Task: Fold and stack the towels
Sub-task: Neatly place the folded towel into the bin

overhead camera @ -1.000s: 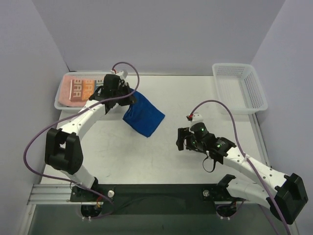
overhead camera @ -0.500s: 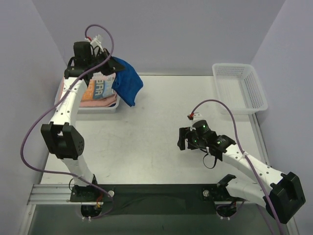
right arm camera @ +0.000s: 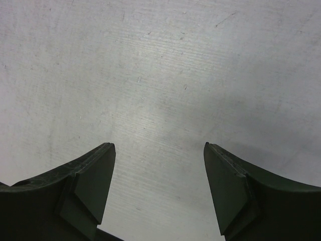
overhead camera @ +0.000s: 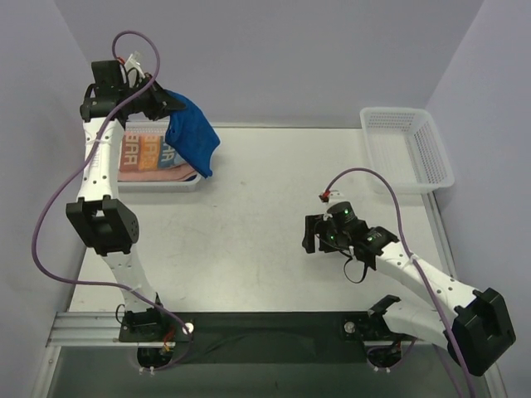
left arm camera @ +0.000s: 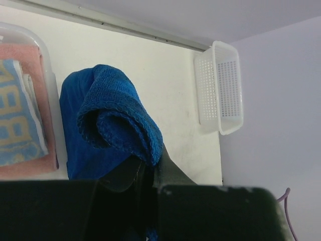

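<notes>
- Top external view: the left gripper [overhead camera: 163, 103] is high up over the far left corner. It is pinched shut on the blue towel [overhead camera: 192, 141], which hangs down in a folded bunch.
- The blue towel hangs over the right end of the left basket [overhead camera: 153, 186]. In that basket, the striped orange and light blue towel with letters [overhead camera: 143, 153] lies on top of the pink towel [overhead camera: 181, 172].
- I think the step now is to lay the blue towel on that pile.
- To do it well, bring the blue towel over the middle of the pile. Go down slowly until the cloth rests flat, then let go. Dropped from high up, it may fall open or flop over the rim.
- The right gripper [right arm camera: 159, 150] is open and holds nothing. It is low over the table, well apart from the towels.
- The table [overhead camera: 249, 232] is white and flat, with tiny scratches. Pale purple walls stand around it. Another white basket [overhead camera: 406, 149] sits at the far right corner.
</notes>
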{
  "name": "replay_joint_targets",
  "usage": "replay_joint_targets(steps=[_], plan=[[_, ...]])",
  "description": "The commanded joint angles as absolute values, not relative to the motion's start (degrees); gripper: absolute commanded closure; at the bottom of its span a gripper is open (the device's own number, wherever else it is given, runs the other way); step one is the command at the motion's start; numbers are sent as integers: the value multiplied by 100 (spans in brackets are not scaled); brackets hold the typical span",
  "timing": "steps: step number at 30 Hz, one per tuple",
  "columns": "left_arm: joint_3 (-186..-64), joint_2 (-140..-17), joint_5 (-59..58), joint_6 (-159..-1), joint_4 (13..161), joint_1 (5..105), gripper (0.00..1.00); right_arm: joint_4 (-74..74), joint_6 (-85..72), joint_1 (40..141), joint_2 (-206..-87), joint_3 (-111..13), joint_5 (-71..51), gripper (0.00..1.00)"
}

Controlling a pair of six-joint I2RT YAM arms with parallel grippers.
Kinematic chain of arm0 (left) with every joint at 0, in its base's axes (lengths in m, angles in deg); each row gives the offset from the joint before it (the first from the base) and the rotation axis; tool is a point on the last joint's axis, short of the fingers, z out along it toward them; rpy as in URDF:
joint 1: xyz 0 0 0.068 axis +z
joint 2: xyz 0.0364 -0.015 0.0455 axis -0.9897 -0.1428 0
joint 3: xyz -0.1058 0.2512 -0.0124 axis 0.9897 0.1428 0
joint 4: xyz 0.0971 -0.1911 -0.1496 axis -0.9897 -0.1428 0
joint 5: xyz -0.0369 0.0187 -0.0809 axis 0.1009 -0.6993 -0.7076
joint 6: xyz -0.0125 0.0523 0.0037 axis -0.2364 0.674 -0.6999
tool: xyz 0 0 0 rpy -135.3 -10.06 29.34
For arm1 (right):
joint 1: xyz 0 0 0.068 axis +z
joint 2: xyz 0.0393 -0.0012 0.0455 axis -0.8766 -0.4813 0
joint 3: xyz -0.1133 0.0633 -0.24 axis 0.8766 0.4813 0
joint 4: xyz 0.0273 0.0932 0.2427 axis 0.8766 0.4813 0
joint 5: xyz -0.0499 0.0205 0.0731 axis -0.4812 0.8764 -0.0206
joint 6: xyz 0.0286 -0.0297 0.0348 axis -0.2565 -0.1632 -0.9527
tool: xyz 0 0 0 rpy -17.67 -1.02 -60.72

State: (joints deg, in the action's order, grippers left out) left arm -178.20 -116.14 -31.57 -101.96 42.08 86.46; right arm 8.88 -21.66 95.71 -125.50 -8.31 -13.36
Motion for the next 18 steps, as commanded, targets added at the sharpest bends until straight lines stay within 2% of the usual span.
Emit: replay_joint_targets(steps=[1,18], plan=[[-18300,-11510,-3524,-10272,4191,8724,100,963,-2126,9533,-12636,-982,-1344,28],[-18898,-11616,-3489,-10545,4191,9005,100,875,-2056,9507,-12891,-1158,-1414,28]])
